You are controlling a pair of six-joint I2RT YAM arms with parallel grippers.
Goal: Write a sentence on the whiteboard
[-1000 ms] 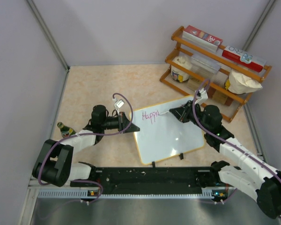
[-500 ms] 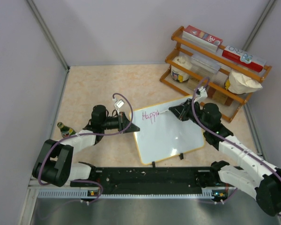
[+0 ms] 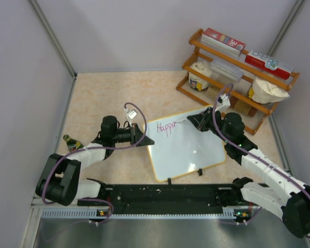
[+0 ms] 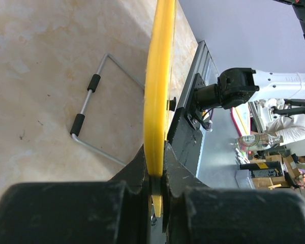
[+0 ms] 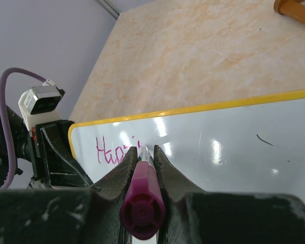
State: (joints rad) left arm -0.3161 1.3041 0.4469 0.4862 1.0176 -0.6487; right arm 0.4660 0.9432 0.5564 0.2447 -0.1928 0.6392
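Centre frame: board (image 3: 188, 147) likely light, stiff, thin, glossy-slick; hold by rim. At its left, left gripper (image 4: 155, 165) pinches yellow edge; right gripper (image 5: 142, 157) clamps marker (image 5: 142, 203).

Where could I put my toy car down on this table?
The big bare patch is at the back left, between the back wall, the wooden rack and the whiteboard. It is crowded on the right, where the right gripper holds a marker by the rack. The left gripper clamps the whiteboard's left edge.

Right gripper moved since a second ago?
Yes. Right gripper, holding the marker, edged slightly toward the rack, over the whiteboard.
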